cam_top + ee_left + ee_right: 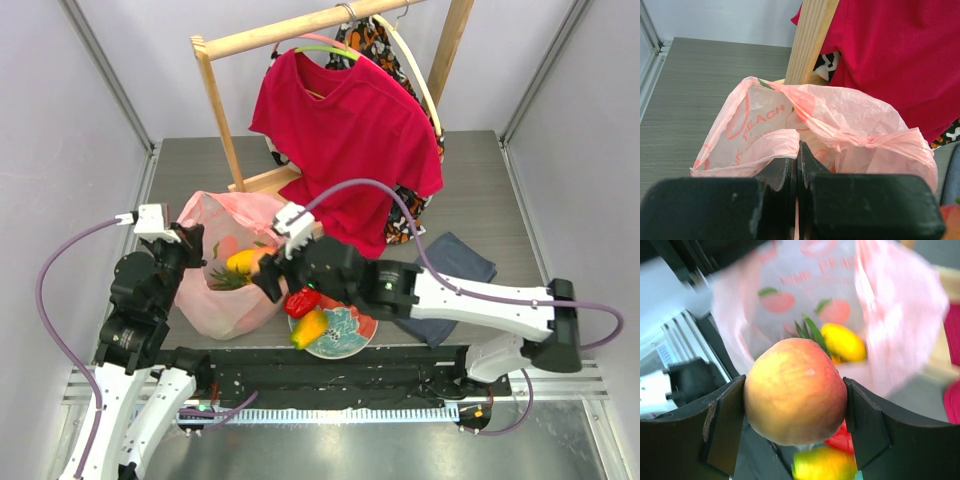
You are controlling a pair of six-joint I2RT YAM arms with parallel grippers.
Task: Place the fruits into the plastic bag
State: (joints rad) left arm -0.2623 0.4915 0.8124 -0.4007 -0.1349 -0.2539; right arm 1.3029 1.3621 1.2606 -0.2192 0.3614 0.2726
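Grey walls stood around a grey table (pixel 480 190), with a wooden rack (pixel 222 110) and a red T-shirt (pixel 350 130) at the top of the overhead view. The plastic bag (pixel 215 300) sat left of the middle, its mouth open.

My left gripper (pixel 798 172) was squeezed tight on the bag's near edge, low in the middle of its own camera view, and it held the mouth up. My right gripper (pixel 796 415) was spread wide around the peach (pixel 790 395), one jaw on each side, right in front of the bag's mouth.

Inside the bag I could see a yellow fruit (pixel 842 342) and some green leaves (pixel 810 332). A red pepper (pixel 302 302) and a yellow-orange fruit (pixel 310 328) waited at the plate (pixel 350 335), just right of the bag in the overhead view.

I think I was partway through putting the peach in. Next I would need to push it past the rim and then let go so it dropped. My left side would have to hold the mouth open.
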